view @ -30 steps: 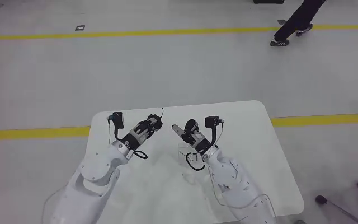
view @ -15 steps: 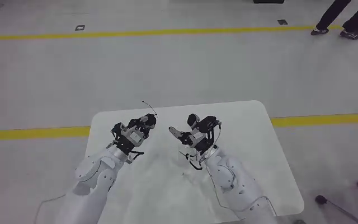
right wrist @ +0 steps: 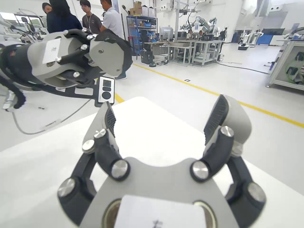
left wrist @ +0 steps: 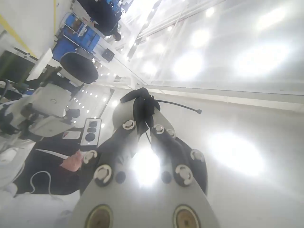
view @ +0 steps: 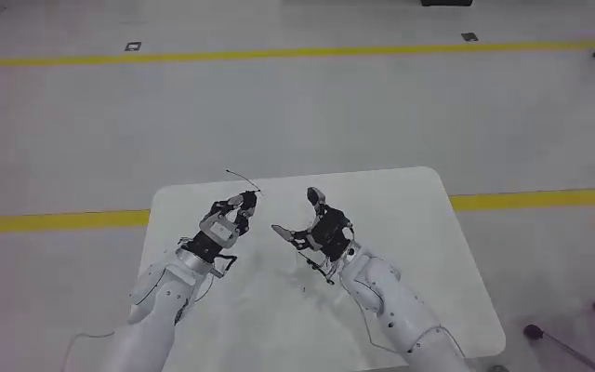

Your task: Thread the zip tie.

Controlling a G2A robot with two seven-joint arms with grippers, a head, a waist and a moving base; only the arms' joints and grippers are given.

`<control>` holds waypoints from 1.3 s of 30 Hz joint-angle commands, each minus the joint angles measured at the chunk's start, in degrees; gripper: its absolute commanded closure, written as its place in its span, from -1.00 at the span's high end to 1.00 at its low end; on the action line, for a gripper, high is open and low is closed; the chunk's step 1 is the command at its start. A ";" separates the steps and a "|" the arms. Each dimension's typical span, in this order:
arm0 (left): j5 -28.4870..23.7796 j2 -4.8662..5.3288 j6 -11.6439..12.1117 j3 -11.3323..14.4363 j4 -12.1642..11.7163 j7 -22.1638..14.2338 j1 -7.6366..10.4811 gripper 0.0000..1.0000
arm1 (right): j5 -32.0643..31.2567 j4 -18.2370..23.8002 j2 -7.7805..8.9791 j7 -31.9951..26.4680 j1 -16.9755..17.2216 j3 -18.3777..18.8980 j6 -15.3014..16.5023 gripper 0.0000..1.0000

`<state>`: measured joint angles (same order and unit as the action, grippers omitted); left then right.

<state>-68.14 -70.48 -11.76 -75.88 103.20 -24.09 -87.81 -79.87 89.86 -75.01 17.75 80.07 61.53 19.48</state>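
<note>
A thin black zip tie (view: 240,179) sticks out of my left gripper (view: 247,198), which is shut on it above the far left part of the white table (view: 409,205). In the left wrist view the tie (left wrist: 175,105) runs from the closed fingertips of the left gripper (left wrist: 142,103) to a small head at its free end. My right gripper (view: 297,214) stands open just to the right, holding nothing. Its two ribbed fingers spread wide in the right wrist view (right wrist: 163,115), with the left gripper (right wrist: 114,53) close by, higher up.
The rounded far edge of the table (right wrist: 142,99) lies just beyond both grippers. White tabletop (view: 279,316) stretches toward me and to the right. A yellow floor line (view: 521,199) runs behind the table.
My left gripper has stayed about where it was and the zip tie's free end has swung from pointing up to pointing up and to the left. The right gripper's fingers have spread wider.
</note>
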 commanded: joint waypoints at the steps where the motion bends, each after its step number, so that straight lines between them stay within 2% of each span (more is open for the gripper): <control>1: -0.01 0.00 0.00 0.00 0.00 0.00 0.00 -1.00 | 0.00 0.00 0.00 0.00 0.00 0.00 0.00 1.00; 3: 0.35 -0.01 0.61 -0.02 -0.44 0.36 -0.04 -1.00 | 0.00 0.00 0.00 0.00 0.00 0.00 0.00 1.00; 4: 0.61 -0.04 1.86 -0.04 -1.05 0.36 -0.21 -1.00 | -0.06 0.03 0.00 -0.10 0.03 0.02 -0.17 1.00; 7: -4.02 -0.45 5.36 0.39 -2.27 -1.69 -1.22 -1.00 | -1.64 0.97 0.02 0.95 0.46 -0.34 -1.36 1.00; 9: -6.56 -0.64 6.79 0.63 -2.91 -3.58 -1.83 -1.00 | -3.77 1.37 0.11 2.66 0.73 -0.61 -1.86 1.00; 12: -7.58 -0.76 8.01 0.90 -3.86 -5.80 -2.24 -1.00 | -6.51 1.56 0.22 4.85 0.67 -1.00 -2.21 1.00; 16: -8.12 -0.75 7.72 1.03 -4.38 -7.95 -2.55 -1.00 | -8.35 1.03 0.19 6.18 -0.10 -1.65 -2.44 1.00; 18: -7.30 -0.70 7.97 0.95 -4.22 -8.32 -2.58 -1.00 | -7.87 0.90 0.11 6.68 -0.22 -1.49 -3.69 1.00; 27: -6.42 -0.71 8.06 1.27 -4.13 -7.68 -2.39 -1.00 | -7.77 1.21 0.06 6.11 -0.29 -1.60 -3.99 1.00; 35: -8.38 -0.74 6.44 1.58 -4.27 -9.43 -2.18 -1.00 | -8.50 0.11 -0.36 4.83 -4.12 -2.50 -4.42 1.00; 36: -7.27 -0.68 6.96 1.31 -4.32 -9.06 -2.03 -1.00 | -7.87 0.03 -0.45 5.31 -4.45 -3.08 -3.17 1.00; 39: -6.79 -0.74 7.39 1.80 -3.98 -8.47 -2.10 -1.00 | -10.08 -1.22 -0.59 6.03 -6.08 -3.45 -5.38 1.00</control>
<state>-75.28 -71.19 -4.60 -74.28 99.10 -32.75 -89.90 -89.51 89.26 -75.50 23.15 74.49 58.54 14.85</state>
